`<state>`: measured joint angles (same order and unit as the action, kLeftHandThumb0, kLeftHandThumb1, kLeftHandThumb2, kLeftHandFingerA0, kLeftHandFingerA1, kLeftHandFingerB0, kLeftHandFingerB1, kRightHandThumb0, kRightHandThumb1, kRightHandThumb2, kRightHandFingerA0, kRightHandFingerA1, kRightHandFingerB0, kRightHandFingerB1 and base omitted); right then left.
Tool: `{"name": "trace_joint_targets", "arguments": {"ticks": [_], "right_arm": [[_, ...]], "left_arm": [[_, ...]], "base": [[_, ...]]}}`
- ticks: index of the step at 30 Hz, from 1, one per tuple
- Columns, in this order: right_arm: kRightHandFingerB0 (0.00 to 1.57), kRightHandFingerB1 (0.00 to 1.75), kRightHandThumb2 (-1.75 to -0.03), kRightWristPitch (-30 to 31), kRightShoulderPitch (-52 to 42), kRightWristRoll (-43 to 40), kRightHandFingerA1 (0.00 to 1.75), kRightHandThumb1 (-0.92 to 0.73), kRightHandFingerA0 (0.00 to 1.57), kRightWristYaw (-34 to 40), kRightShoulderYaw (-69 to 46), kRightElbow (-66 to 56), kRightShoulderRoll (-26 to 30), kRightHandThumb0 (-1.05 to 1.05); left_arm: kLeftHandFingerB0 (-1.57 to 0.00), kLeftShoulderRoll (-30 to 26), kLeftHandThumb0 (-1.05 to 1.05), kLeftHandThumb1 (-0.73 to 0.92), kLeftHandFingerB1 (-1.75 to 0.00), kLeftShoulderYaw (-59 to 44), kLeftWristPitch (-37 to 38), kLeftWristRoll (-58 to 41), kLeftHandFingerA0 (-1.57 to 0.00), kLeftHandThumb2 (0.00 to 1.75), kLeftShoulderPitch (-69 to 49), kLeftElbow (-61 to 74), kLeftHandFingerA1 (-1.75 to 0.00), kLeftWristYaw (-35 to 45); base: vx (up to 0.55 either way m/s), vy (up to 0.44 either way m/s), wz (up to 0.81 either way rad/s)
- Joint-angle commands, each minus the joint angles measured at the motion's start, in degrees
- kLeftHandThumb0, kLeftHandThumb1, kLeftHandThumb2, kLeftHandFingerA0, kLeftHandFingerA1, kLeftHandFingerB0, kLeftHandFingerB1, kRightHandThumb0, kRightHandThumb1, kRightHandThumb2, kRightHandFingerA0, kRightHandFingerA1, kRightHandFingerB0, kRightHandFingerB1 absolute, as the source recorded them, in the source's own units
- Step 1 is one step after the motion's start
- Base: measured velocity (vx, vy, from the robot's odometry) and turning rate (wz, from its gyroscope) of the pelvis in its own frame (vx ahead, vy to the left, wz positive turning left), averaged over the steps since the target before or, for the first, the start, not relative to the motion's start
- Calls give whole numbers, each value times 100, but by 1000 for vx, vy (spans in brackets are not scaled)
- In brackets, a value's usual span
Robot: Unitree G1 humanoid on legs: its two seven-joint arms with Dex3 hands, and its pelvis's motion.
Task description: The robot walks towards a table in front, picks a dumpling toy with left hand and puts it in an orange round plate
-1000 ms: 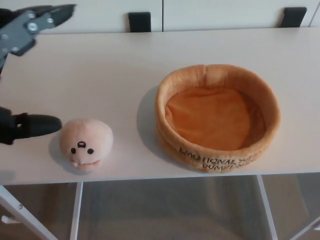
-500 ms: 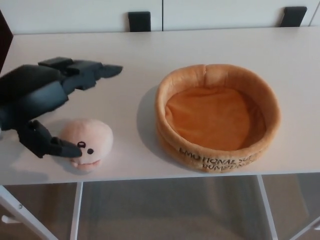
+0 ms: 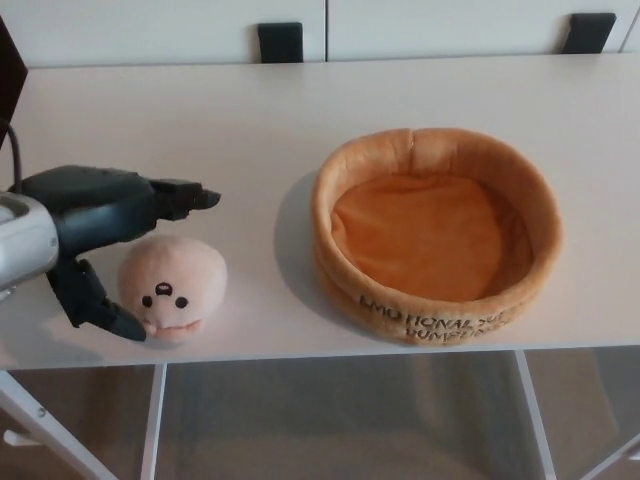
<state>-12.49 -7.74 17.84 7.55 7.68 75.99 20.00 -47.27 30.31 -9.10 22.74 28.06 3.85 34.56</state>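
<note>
Grabbing step: left robot hand (image 3: 100, 235) sits open around the dumpling toy (image 3: 172, 287), needs to squeeze, then carry to the plate (image 3: 436, 232).

The black left hand (image 3: 100, 235) dropped lower and drew back toward the table's near-left edge, fingers (image 3: 180, 196) spread behind the peach plush dumpling toy (image 3: 172, 287), thumb slid down to its left side.
</note>
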Motion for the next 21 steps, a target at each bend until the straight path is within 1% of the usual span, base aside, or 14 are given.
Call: {"name": "trace_joint_targets", "arguments": {"ticks": [1, 5, 6, 8, 9, 10, 11, 12, 13, 14, 17, 19, 20, 21], "right_arm": [[47, 36, -60, 135, 9, 51, 43, -65, 67, 132, 25, -2, 117, -35], [47, 35, -59, 188, 38, 66, 42, -65, 64, 121, 56, 29, 114, -35], [48, 36, -59, 173, 35, 61, 42, -65, 64, 142, 58, 12, 107, -34], [47, 36, -59, 181, 29, 61, 42, -65, 64, 144, 63, 19, 103, -33], [48, 36, -59, 151, 22, 88, 43, -65, 67, 171, 91, 8, 104, -34], [48, 36, -59, 137, 19, 73, 44, -64, 67, 166, 80, 9, 100, -33], [48, 36, -59, 134, 19, 39, 44, -64, 67, 146, 52, 17, 94, -33], [44, 47, -77, 133, 19, 33, 55, -55, 62, 146, 50, 9, 95, -42], [44, 47, -77, 124, 18, 30, 54, -54, 62, 136, 47, 9, 98, -42], [48, 36, -59, 149, 21, 36, 42, -64, 66, 130, 55, 10, 97, -35], [45, 47, -77, 159, 22, 38, 54, -54, 63, 152, 54, 30, 86, -43], [45, 47, -78, 145, 20, 41, 54, -54, 63, 172, 52, 35, 82, -43], [49, 36, -59, 151, 23, 35, 42, -63, 67, 171, 48, 32, 78, -35], [49, 36, -59, 155, 26, 31, 42, -63, 67, 172, 47, 29, 74, -35]], "left_arm": [[0, 177, -76, 33, -9, 413, -859, 1165, 0, 74, 254, -446, -3, 488], [0, 335, -76, 30, -11, 422, -807, 1293, 0, 72, 189, -592, -2, 231], [0, 382, -84, 41, -17, 400, -727, 1337, 0, 54, 104, -600, -6, 66], [0, 434, -85, 38, -16, 351, -635, 1417, 0, 62, 17, -598, -4, -82], [0, 481, -62, 36, -20, 302, -525, 1481, 0, 54, -111, -565, -9, -344], [0, 522, -47, 30, -17, 262, -458, 1523, 0, 64, -197, -536, -7, -480], [0, 550, -47, 30, -17, 237, -432, 1543, 0, 64, -239, -519, -7, -513], [0, 598, -39, 30, -17, 200, -412, 1554, 0, 63, -294, -503, -8, -537], [0, 629, -25, 39, -17, 197, -404, 1570, 0, 52, -328, -492, -12, -539], [0, 674, -37, 27, -15, 191, -386, 1609, 0, 61, -374, -475, -8, -551], [0, 793, -55, 36, -14, 201, -305, 1723, 0, 73, -430, -498, -10, -649], [0, 878, -57, 37, -13, 224, -263, 1799, 0, 74, -445, -544, -10, -761], [0, 919, -57, 37, -14, 218, -245, 1827, 0, 74, -455, -555, -12, -807], [0, 960, -57, 37, -14, 207, -225, 1854, 0, 74, -466, -568, -12, -858]], "base": [[0, 0, 0], [0, 0, 0], [0, 0, 0], [0, 0, 0], [0, 0, 0], [0, 0, 0], [0, 0, 0], [0, 0, 0], [0, 0, 0], [0, 0, 0], [0, 0, 0], [0, 0, 0], [0, 0, 0], [0, 0, 0]]}}
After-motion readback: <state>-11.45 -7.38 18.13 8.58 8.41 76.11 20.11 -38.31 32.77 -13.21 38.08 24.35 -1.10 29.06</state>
